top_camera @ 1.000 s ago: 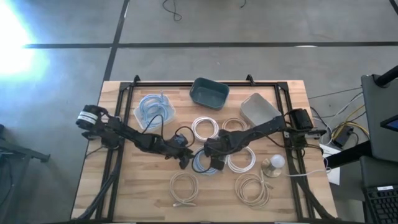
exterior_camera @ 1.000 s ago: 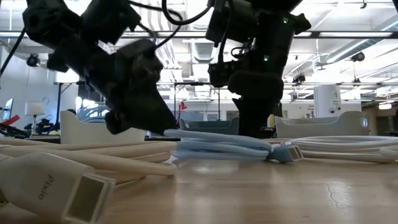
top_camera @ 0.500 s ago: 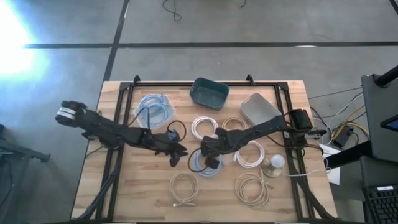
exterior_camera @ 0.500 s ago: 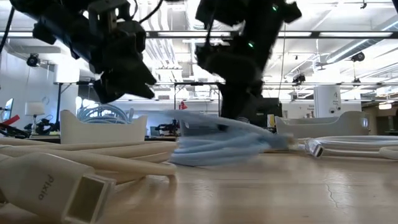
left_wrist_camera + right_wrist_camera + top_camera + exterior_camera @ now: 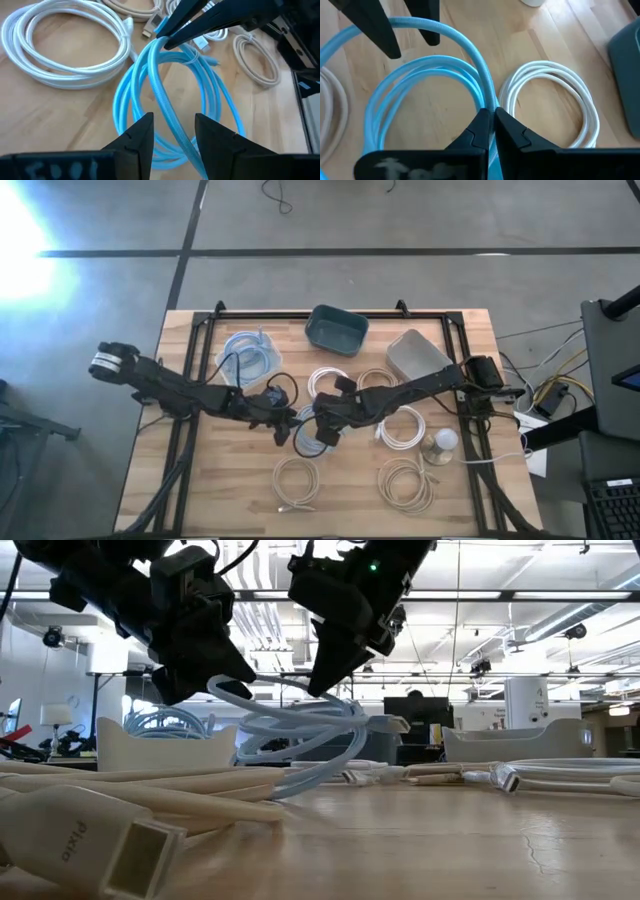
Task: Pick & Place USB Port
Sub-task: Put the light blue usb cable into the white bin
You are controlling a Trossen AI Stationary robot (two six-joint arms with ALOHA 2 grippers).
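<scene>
A light-blue USB cable [image 5: 305,442] wound in a coil sits at the table's middle, partly raised. My right gripper [image 5: 318,428] is shut on one of its loops, as the right wrist view [image 5: 492,117] shows. My left gripper [image 5: 283,423] hovers just left of it, open. In the left wrist view [image 5: 175,127] its fingers stand on either side of a raised blue strand [image 5: 167,107]; whether they touch it I cannot tell. In the low view the coil [image 5: 300,735] rises between both grippers, its lower loops on the wood. My right gripper pinches a single strand at the top of a raised loop [image 5: 487,97] between its two fingers, slanting down from the table's right, across the strand. The loop is lifted; the coil's lower turns [image 5: 300,780] hang down and rest on the table.
A white tub with blue-white cable [image 5: 250,355], a teal bin [image 5: 337,328] and a grey bin [image 5: 418,355] line the far side. White coils [image 5: 330,385] [image 5: 400,425], beige coils [image 5: 295,480] [image 5: 405,480] and a white bulb-shaped object [image 5: 440,442] surround the grippers.
My right gripper has moved toward the table's left and upward, drawing the blue coil off the table; its upper loops now stand raised while lower turns trail on the wood. My left gripper has risen and drawn back slightly toward the left.
</scene>
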